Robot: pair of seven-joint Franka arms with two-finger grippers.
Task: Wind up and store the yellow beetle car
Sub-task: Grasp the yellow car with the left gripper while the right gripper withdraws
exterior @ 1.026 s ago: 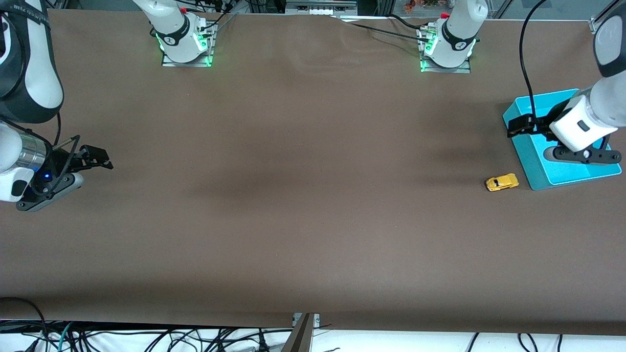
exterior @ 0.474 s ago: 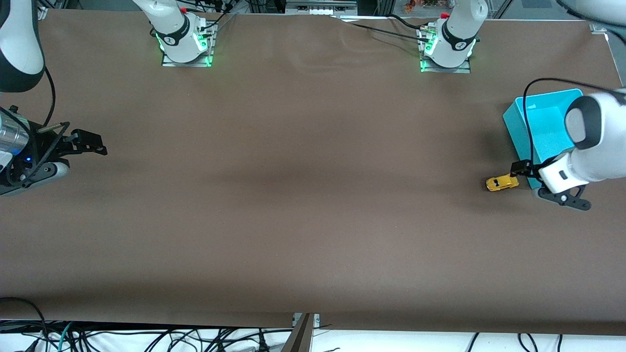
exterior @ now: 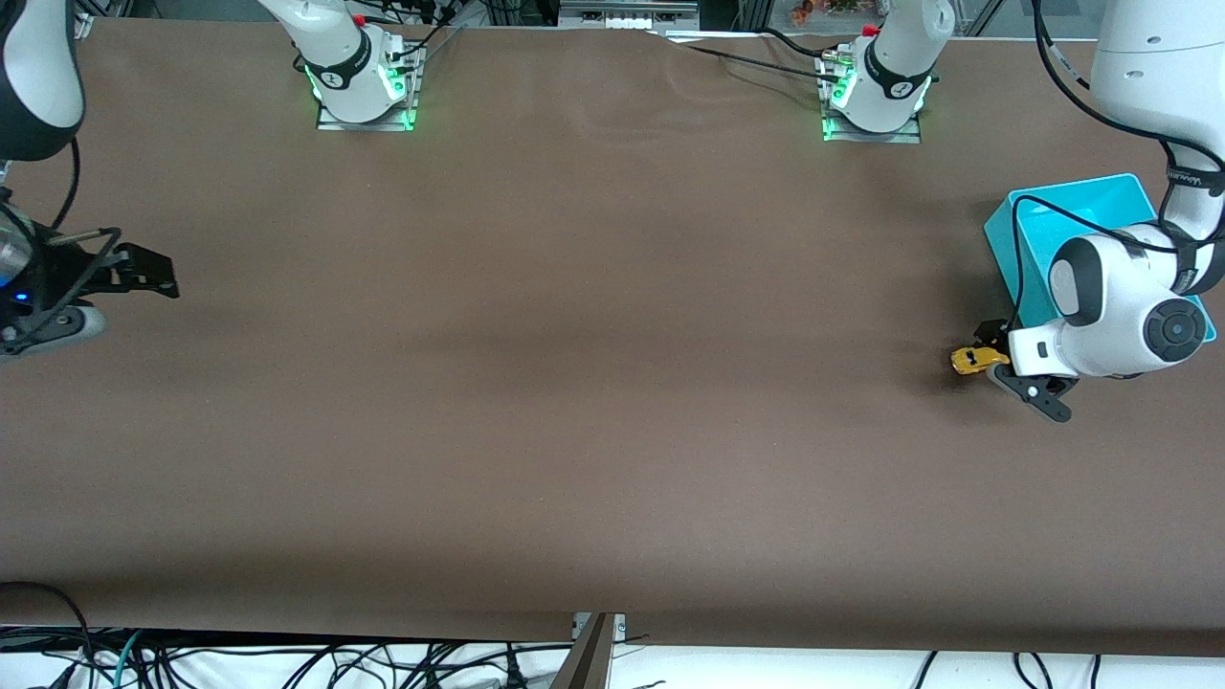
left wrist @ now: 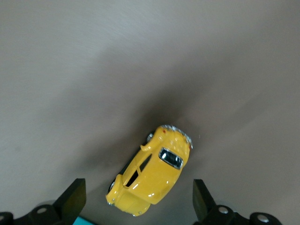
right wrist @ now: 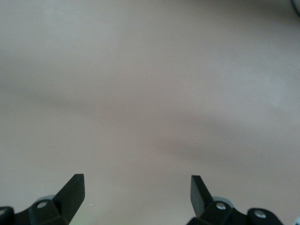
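The yellow beetle car (exterior: 972,360) stands on its wheels on the brown table, beside the teal box (exterior: 1086,206) and nearer to the front camera than it. My left gripper (exterior: 993,352) is low over the car's box-side end and open. In the left wrist view the car (left wrist: 152,174) lies between the two spread fingertips (left wrist: 75,194), apart from both, and my left gripper (left wrist: 138,192) holds nothing. My right gripper (exterior: 144,272) hangs open and empty over bare table at the right arm's end; the right wrist view shows only the cloth between its open fingers (right wrist: 137,186).
The brown cloth (exterior: 593,364) covers the whole table. The open teal box sits at the left arm's end, partly covered by the left arm. Both arm bases (exterior: 362,86) stand along the table's edge farthest from the front camera. Cables hang below the near edge.
My left arm swung from over the teal box down to the yellow car, which now lies between its fingers. My right gripper drifted toward its end of the table. The car stayed put.
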